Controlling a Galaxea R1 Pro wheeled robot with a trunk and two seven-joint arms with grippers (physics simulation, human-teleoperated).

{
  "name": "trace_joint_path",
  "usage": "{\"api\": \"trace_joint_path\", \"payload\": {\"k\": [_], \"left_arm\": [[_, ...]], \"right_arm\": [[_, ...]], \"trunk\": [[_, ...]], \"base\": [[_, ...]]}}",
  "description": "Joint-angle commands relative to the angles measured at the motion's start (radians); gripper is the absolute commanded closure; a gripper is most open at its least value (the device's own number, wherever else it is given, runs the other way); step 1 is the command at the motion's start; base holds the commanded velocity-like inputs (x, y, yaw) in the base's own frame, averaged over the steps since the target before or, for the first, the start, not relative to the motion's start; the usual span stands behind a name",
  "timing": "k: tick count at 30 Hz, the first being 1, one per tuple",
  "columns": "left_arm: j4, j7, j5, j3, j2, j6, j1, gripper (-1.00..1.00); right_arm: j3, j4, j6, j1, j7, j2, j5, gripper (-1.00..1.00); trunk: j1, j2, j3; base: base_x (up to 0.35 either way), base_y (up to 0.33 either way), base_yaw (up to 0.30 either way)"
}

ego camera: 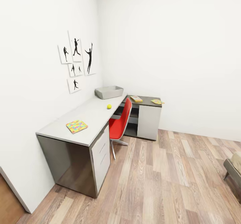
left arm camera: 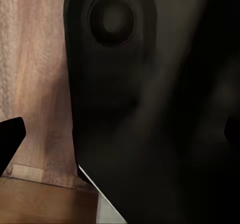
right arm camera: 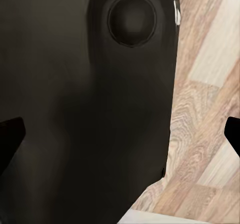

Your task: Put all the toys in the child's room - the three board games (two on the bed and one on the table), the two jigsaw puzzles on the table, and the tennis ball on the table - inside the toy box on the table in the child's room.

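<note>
The L-shaped table (ego camera: 90, 115) stands along the left wall. The light grey toy box (ego camera: 109, 92) sits at its far end. The tennis ball (ego camera: 109, 106) lies on the grey top in front of the box. A yellow many-coloured jigsaw puzzle (ego camera: 77, 126) lies near the table's near end. On the dark corner section lie a flat yellowish slab (ego camera: 136, 99) and a yellow-edged board game (ego camera: 157, 101). My left gripper (left arm camera: 120, 134) and right gripper (right arm camera: 120, 134) are open and hold nothing. Both hang over the robot's dark body and wood floor.
A red swivel chair (ego camera: 121, 123) is tucked at the table's inner corner. White drawers (ego camera: 102, 153) face the room. A corner of the bed (ego camera: 234, 169) shows at the right edge. Wood floor (ego camera: 160, 184) spreads between me and the table. Framed silhouettes (ego camera: 77, 60) hang on the left wall.
</note>
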Motion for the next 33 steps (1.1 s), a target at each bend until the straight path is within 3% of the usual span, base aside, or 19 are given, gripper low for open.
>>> {"api": "trace_joint_path", "payload": {"k": [1,7,11,17,33], "left_arm": [[-0.006,-0.002,-0.006,-0.006,-0.006,-0.006,-0.002,-1.0],[-0.025,-0.002,-0.002,-0.001,-0.018,-0.029,-0.002,-1.0],[-0.022,-0.002,0.002,0.001,-0.02,-0.012,-0.002,-1.0],[-0.022,-0.003,-0.002,-0.002,-0.02,-0.008,-0.002,-1.0],[-0.021,-0.003,-0.004,-0.006,-0.017,-0.008,-0.003,-1.0]], "right_arm": [[-0.006,-0.006,-0.006,-0.006,0.001,-0.002,-0.006,-1.0],[-0.004,-0.006,-0.012,-0.005,-0.001,0.014,-0.039,-1.0],[-0.003,-0.006,0.007,0.0,-0.001,0.021,-0.016,-1.0],[-0.002,-0.006,0.007,0.001,-0.002,0.021,0.017,-1.0],[0.003,-0.006,0.006,0.001,-0.002,0.01,0.023,-1.0]], "trunk": [[0.0,0.0,0.0],[0.0,0.0,0.0],[0.0,0.0,0.0],[-0.023,0.042,0.018],[-0.084,0.154,0.068]], "base": [[0.0,0.0,0.0],[0.0,0.0,0.0],[0.0,0.0,0.0],[0.0,0.0,0.0],[0.0,0.0,0.0]]}}
